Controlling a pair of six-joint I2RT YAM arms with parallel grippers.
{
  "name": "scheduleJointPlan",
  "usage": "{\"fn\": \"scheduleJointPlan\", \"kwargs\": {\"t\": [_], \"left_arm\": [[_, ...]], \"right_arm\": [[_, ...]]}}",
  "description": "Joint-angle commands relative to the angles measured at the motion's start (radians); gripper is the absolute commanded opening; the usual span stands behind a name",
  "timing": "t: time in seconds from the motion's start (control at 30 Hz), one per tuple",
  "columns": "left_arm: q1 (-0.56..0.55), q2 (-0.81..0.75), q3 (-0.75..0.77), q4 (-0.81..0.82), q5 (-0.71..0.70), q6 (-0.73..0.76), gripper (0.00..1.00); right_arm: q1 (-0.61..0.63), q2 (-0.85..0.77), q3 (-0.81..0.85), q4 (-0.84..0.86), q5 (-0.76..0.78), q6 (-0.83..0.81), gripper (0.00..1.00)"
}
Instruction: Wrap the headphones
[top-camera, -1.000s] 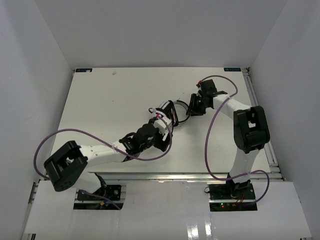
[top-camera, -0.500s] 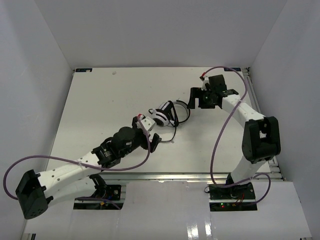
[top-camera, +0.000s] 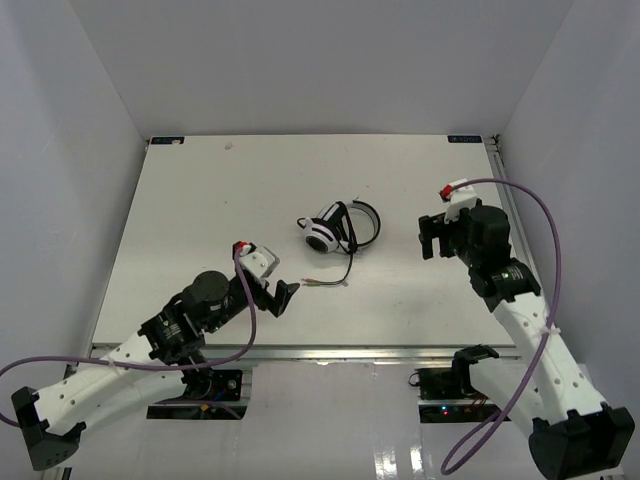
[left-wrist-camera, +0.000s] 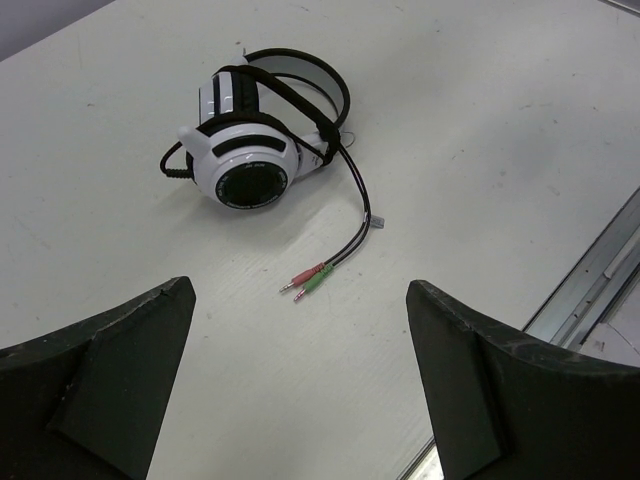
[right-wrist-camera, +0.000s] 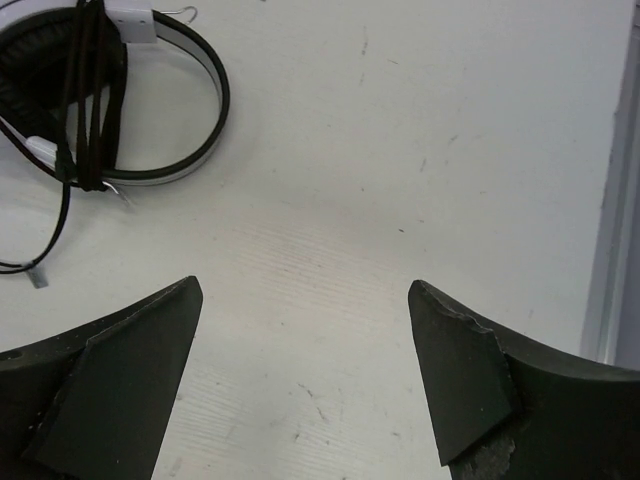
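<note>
The headphones (top-camera: 340, 228) lie on the white table (top-camera: 200, 210), white and black, with the earcups together. In the right wrist view their thin black cable (right-wrist-camera: 90, 100) is wound in several turns across the headband (right-wrist-camera: 205, 120). A short loose end runs to a pink and a green plug (left-wrist-camera: 308, 281) lying on the table. My left gripper (top-camera: 276, 292) hovers open just short of the plugs, and nothing is between its fingers (left-wrist-camera: 120, 370). My right gripper (top-camera: 432, 237) stands open and empty to the right of the headphones, apart from them.
A metal rail (left-wrist-camera: 590, 280) runs along the table's near edge, and another rail (right-wrist-camera: 615, 200) borders its right side. White walls enclose the table on three sides. Purple arm cables (top-camera: 540, 225) loop beside both arms.
Both arms have drawn back from the headphones upward and to the sides. The right gripper has opened. The headphones now lie free on the table.
</note>
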Motion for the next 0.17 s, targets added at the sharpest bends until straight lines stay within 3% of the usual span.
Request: {"fn": "scheduleJointPlan", "kwargs": {"t": [0.0, 0.13], "left_arm": [[0.002, -0.031, -0.015, -0.045, -0.003, 0.006, 0.98], [0.003, -0.049, -0.019, -0.049, -0.028, 0.011, 0.98]], "right_arm": [[-0.010, -0.101, -0.059, 0.053, 0.129, -0.023, 0.90], [-0.036, -0.138, -0.091, 0.050, 0.181, -0.028, 0.90]]}}
